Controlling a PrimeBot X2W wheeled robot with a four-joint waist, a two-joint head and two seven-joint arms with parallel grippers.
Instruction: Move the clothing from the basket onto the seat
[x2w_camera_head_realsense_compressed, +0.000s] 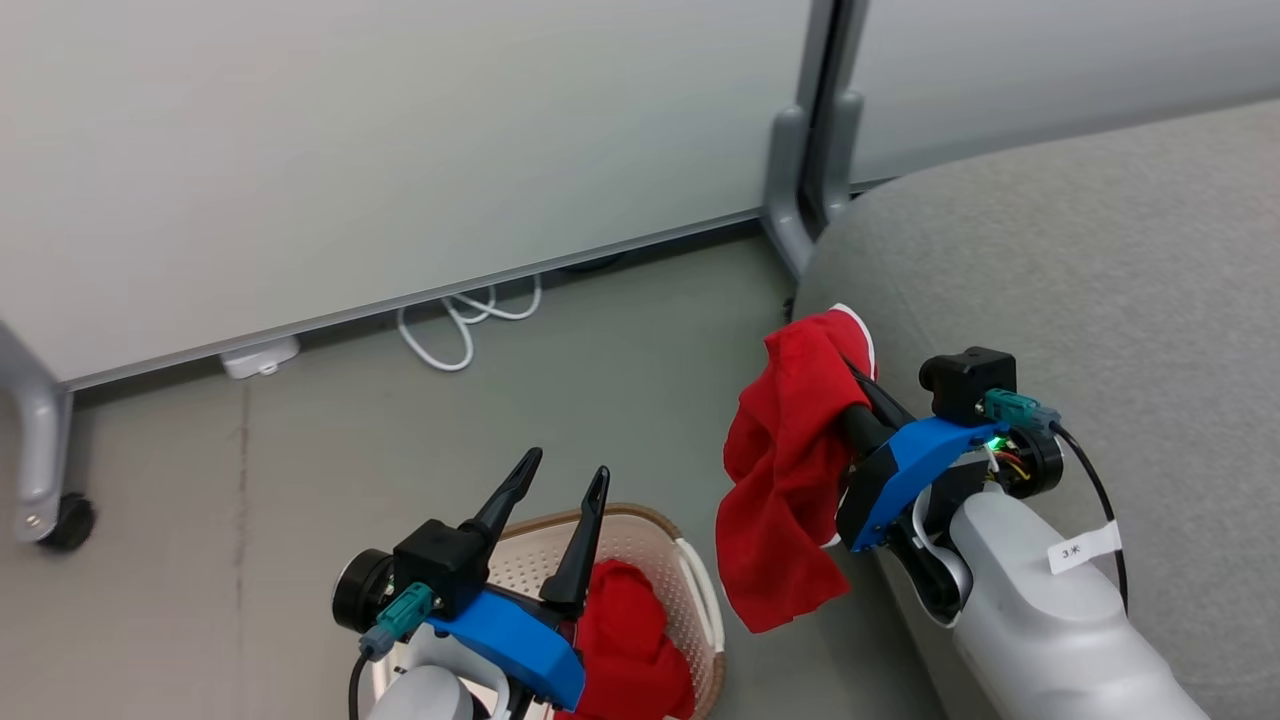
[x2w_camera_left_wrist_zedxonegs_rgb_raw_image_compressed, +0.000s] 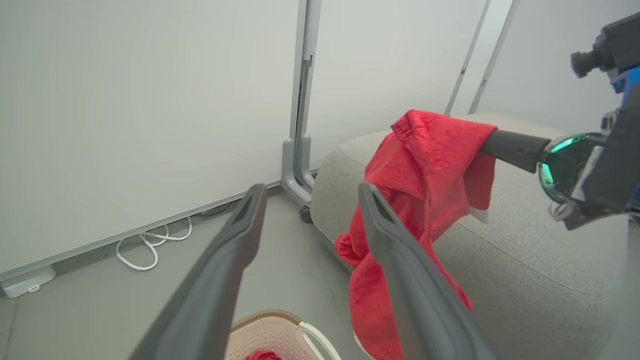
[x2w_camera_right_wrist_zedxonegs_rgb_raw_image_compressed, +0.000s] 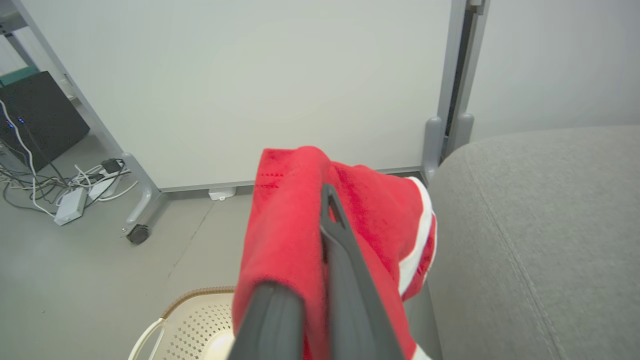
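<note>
Right tool (x2w_camera_head_realsense_compressed: 862, 392): jaws closed tight on a bunch of the held garment (x2w_camera_head_realsense_compressed: 790, 470), which is red with white trim. Cloth is wrapped over the left finger, so its tip is hidden; the right finger's tip is in view. Garment is raised clear of the basket (x2w_camera_head_realsense_compressed: 640, 518) and hangs from the tool with its long axis straight down. Lower hem dangles over the floor (x2w_camera_head_realsense_compressed: 600, 380) in the gap between basket and seat (x2w_camera_head_realsense_compressed: 1080, 280), just beside the seat's rounded left corner; cannot tell whether the cloth brushes the seat's side. Key relation: the seat top lies right of and farther than the hanging cloth, with the right forearm showing over the seat's near-left edge. Judgement: the carry needs a shift right and far until the whole drape is above upholstery before the jaws part. Letting go here would likely drop most of it to the floor. Right arm is the nearer one to the seat. Left tool (x2w_camera_head_realsense_compressed: 569, 463): jaws spread fully, nothing held, poised above the basket, fingers pointing far. Second garment (x2w_camera_head_realsense_compressed: 625, 630) lies bunched in the basket's right half, just right of the left tool, so the left arm is nearer to it. Outward: pale wall panel (x2w_camera_head_realsense_compressed: 400, 150) on the far side, white cable (x2w_camera_head_realsense_compressed: 465, 325) looped on the floor at its foot.
</note>
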